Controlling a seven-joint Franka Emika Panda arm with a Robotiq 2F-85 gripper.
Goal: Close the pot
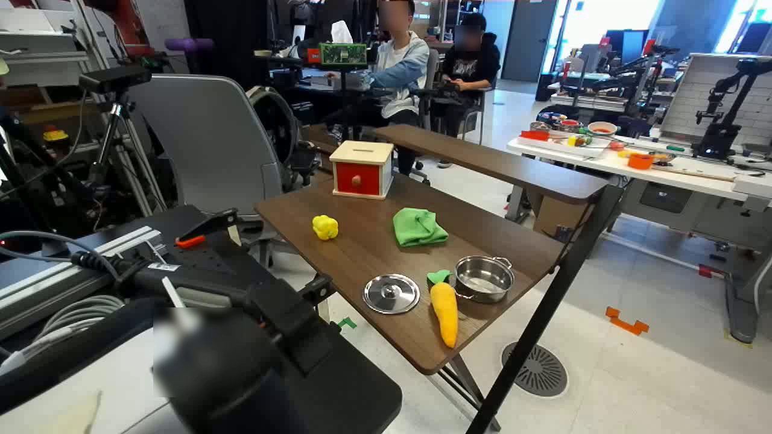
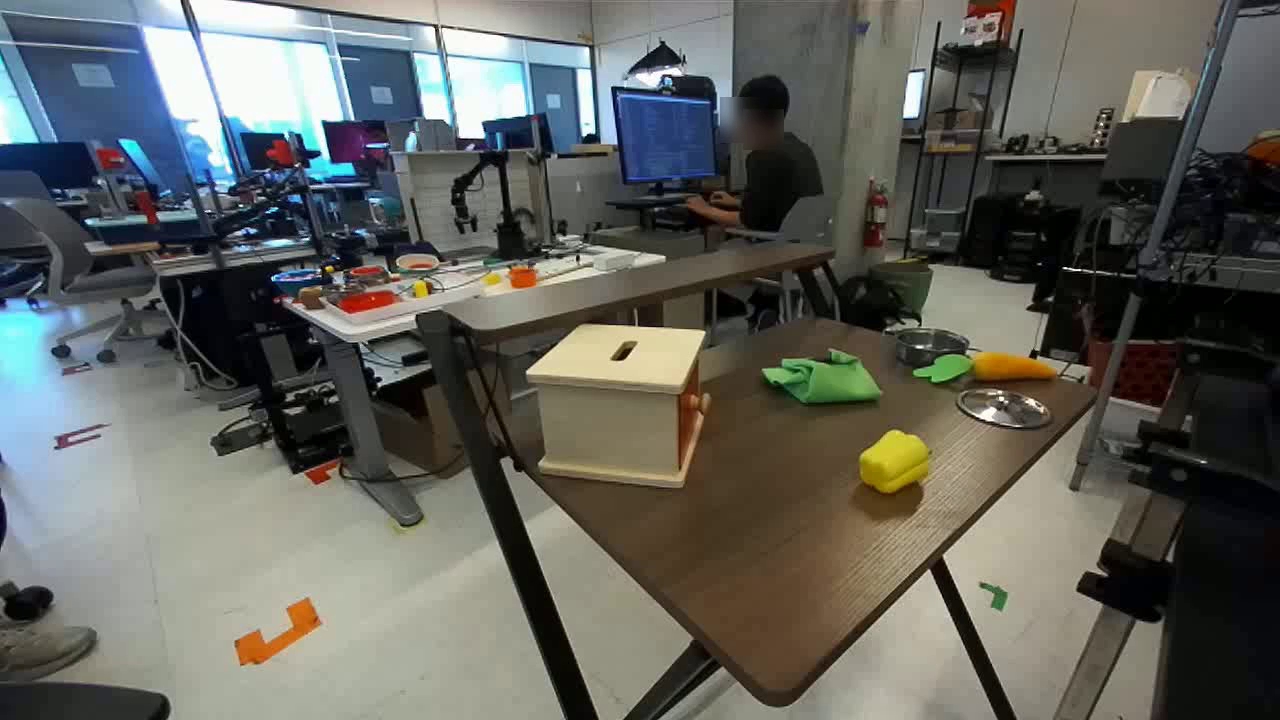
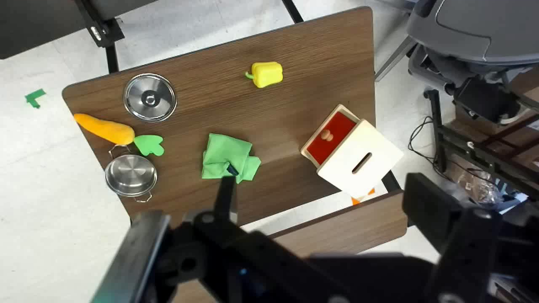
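The shiny silver pot (image 1: pixel 482 294) stands open and upright near one corner of the brown table. It shows in both exterior views (image 2: pixel 930 347) and in the wrist view (image 3: pixel 131 174). The flatter round silver lid (image 1: pixel 391 294) lies on the table apart from the pot, knob up (image 2: pixel 1003 410) (image 3: pixel 150 97). The orange carrot toy (image 3: pixel 105 128) lies between lid and pot, its leaf end close to a pot handle. My gripper (image 3: pixel 324 198) is open and empty, high above the table in the wrist view; its fingers are out of view in both exterior views.
A green cloth (image 3: pixel 227 155) lies mid-table. A yellow pepper toy (image 3: pixel 267 74) lies near the long edge. A wooden box with a red drawer (image 3: pixel 358 162) stands at the far end from the pot. A raised brown shelf (image 1: pixel 482 160) runs along one side.
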